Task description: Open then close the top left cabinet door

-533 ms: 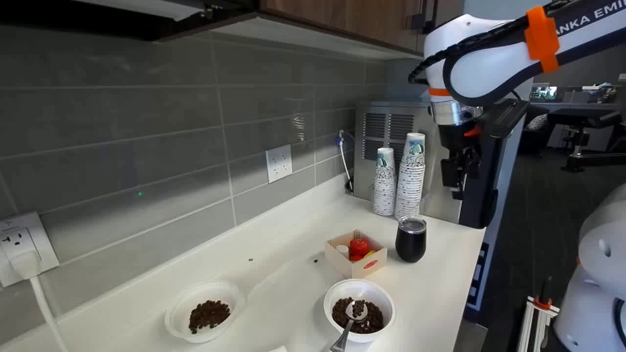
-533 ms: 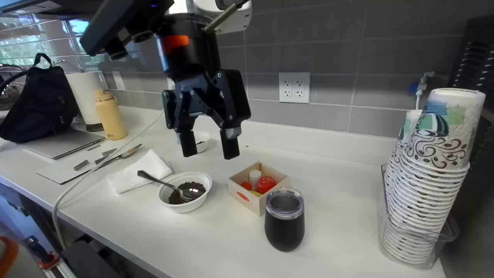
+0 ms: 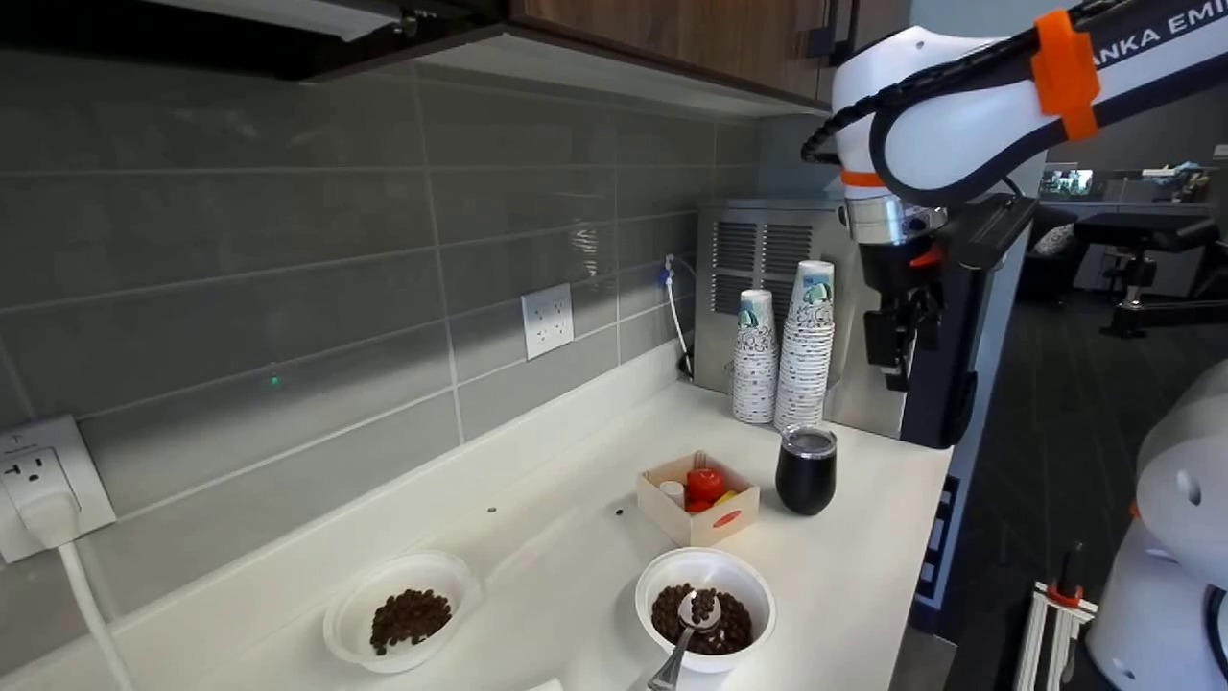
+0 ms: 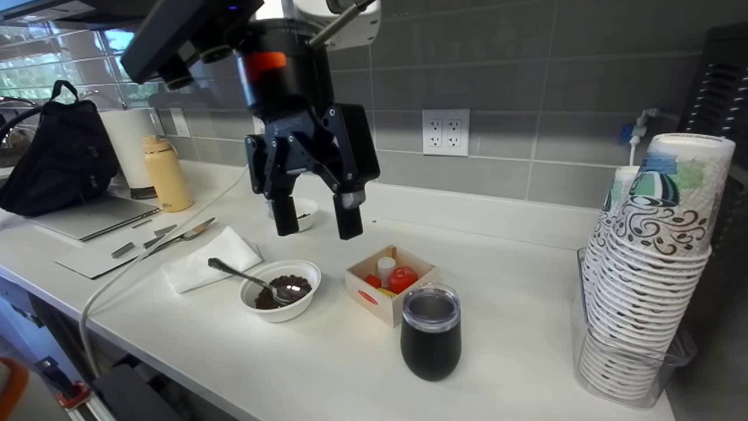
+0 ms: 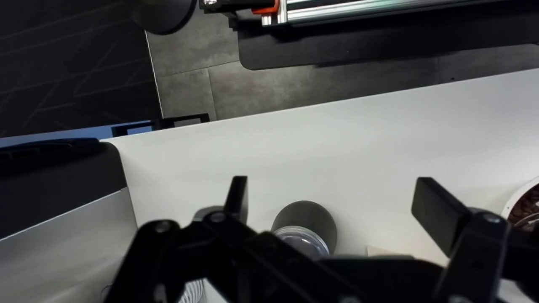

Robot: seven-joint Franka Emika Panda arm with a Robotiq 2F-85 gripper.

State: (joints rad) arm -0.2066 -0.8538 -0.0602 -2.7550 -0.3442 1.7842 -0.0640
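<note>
The wood-grain cabinet door point(image 3: 672, 38) shows along the top of an exterior view, with only its lower part in frame. It looks shut. A black bar handle point(image 3: 823, 38) sits near its lower corner, close to the robot's white wrist. My gripper point(image 3: 896, 369) hangs below and to the right of the door, pointing down over the counter, apart from the handle. In an exterior view the gripper point(image 4: 317, 225) has its fingers spread with nothing between them. In the wrist view the gripper point(image 5: 330, 198) is also open and empty. The door is out of view there.
On the counter point(image 3: 863, 547) stand a black tumbler point(image 3: 806, 475), a wooden box point(image 3: 696, 509), two bowls, one with a spoon point(image 3: 705, 614) and one farther left point(image 3: 403, 614), and stacked paper cups point(image 3: 804, 360). A steel appliance point(image 3: 863, 408) stands behind the gripper.
</note>
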